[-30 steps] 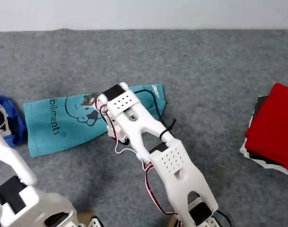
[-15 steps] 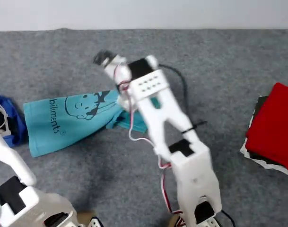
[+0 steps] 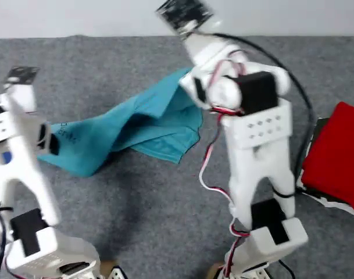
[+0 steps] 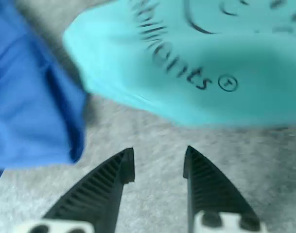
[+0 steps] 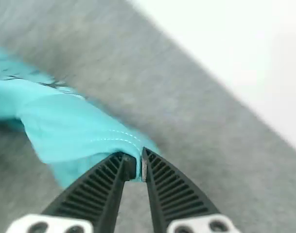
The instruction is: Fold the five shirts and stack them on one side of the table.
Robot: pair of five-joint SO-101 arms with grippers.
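Pinches teal shirt [image 3: 143,124] by its hem in right gripper [image 5: 138,165], high above table [image 3: 136,203], far end trailing on it. Holds left gripper [image 4: 158,163] spread over table, near blue shirt [image 4: 32,99].

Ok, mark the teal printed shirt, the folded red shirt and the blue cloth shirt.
teal printed shirt [image 3: 147,125], high view, middle of the cloth.
folded red shirt [image 3: 339,151], high view, top face.
blue cloth shirt [image 4: 31,97], left wrist view, broad fold.

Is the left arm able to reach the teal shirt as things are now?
Probably yes. The left gripper is open, and the teal shirt lies just ahead of it, with only bare grey cover between. The blue shirt is to one side.
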